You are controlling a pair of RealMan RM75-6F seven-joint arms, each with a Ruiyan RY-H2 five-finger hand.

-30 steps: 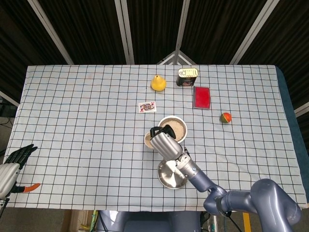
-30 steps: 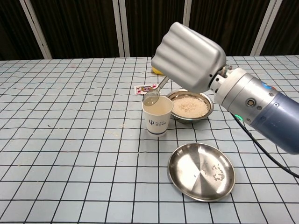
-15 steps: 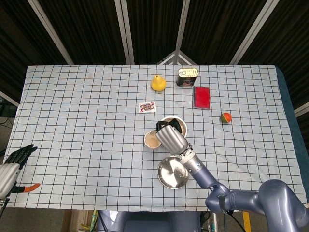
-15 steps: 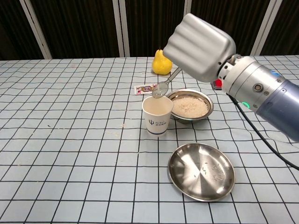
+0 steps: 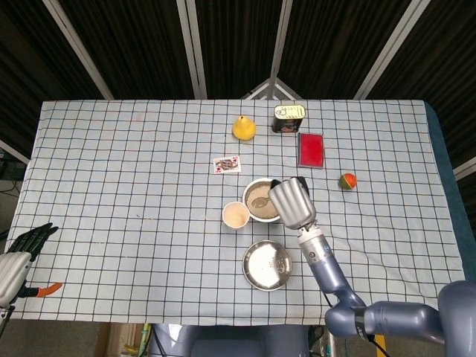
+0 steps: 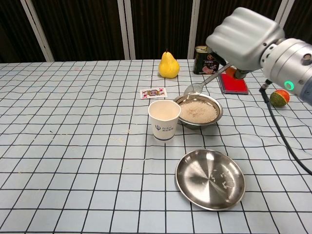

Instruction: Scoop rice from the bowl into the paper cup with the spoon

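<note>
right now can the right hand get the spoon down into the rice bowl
Probably yes. The right hand holds the spoon just above the rice bowl's rim, and nothing sits between them; the paper cup stands off to the side.

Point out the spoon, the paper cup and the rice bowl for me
spoon (image 6: 194, 88), chest view, on its bowl end above the rice.
paper cup (image 6: 164, 125), chest view, on its printed front wall.
rice bowl (image 6: 218, 114), chest view, on its right metal rim.

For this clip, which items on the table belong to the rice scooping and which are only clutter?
In use: spoon, rice bowl, paper cup, right hand.
Clutter: empty steel plate, pear, playing card, tin can, red box, small fruit.
</note>
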